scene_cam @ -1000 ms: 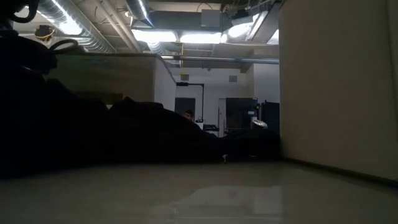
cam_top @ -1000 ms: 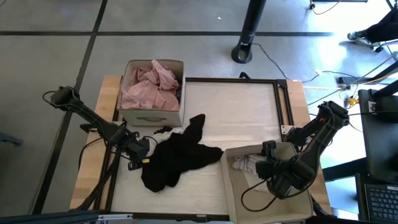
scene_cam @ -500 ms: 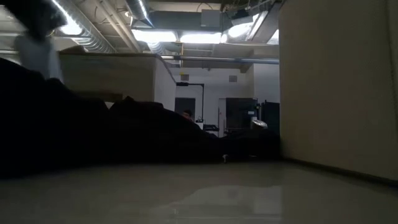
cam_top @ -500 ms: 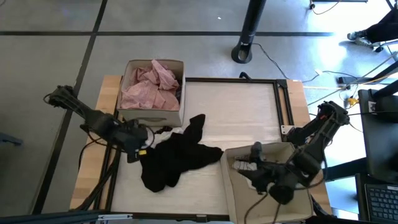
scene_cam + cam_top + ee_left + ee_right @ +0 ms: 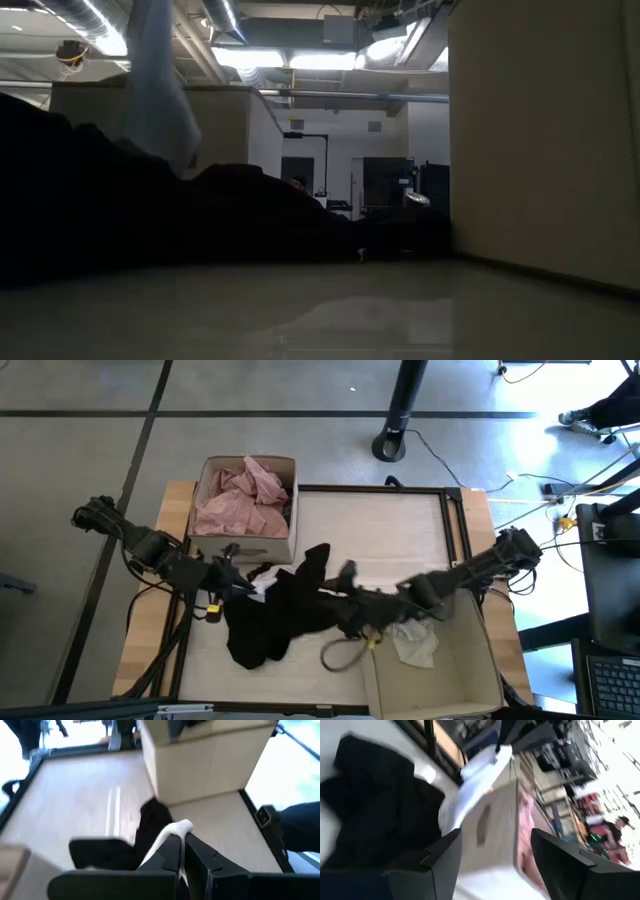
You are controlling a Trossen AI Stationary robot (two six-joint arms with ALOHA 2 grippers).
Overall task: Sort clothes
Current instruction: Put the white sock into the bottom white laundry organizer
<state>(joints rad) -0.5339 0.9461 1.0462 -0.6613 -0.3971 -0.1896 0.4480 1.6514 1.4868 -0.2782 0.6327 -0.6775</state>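
Note:
A heap of black clothes (image 5: 285, 610) lies at the table's near middle. Above the heap's left end, my left gripper (image 5: 240, 567) is shut on a white piece of clothing (image 5: 172, 831), which also shows in the low view as a pale strip (image 5: 160, 85) hanging over the dark heap (image 5: 150, 220). My right gripper (image 5: 347, 592) hovers open over the heap's right part, its fingers (image 5: 447, 852) spread with nothing between them. Pale pink clothes (image 5: 245, 500) fill the box at the far left. My left gripper pinches the white piece between its two fingers (image 5: 172, 852), at a bunched fold (image 5: 184, 826) that sticks out past the fingertips. The fingers slant downward from the table's left side. The cloth hangs slack below them (image 5: 472, 780); its lower end reaches the black heap.
A tan cardboard box (image 5: 240, 545) stands at the far left. A second box (image 5: 470, 660) at the near right holds a light cloth (image 5: 415, 645). The box wall (image 5: 545, 140) fills the right of the low view. Bare tabletop (image 5: 380, 530) lies at the far middle.
My left gripper has risen from the black heap, tipping toward level, and has drawn the white piece up out of it. My right gripper has swung from over the near-right box toward the table's left, over the black heap, turning as it went; it has stayed open.

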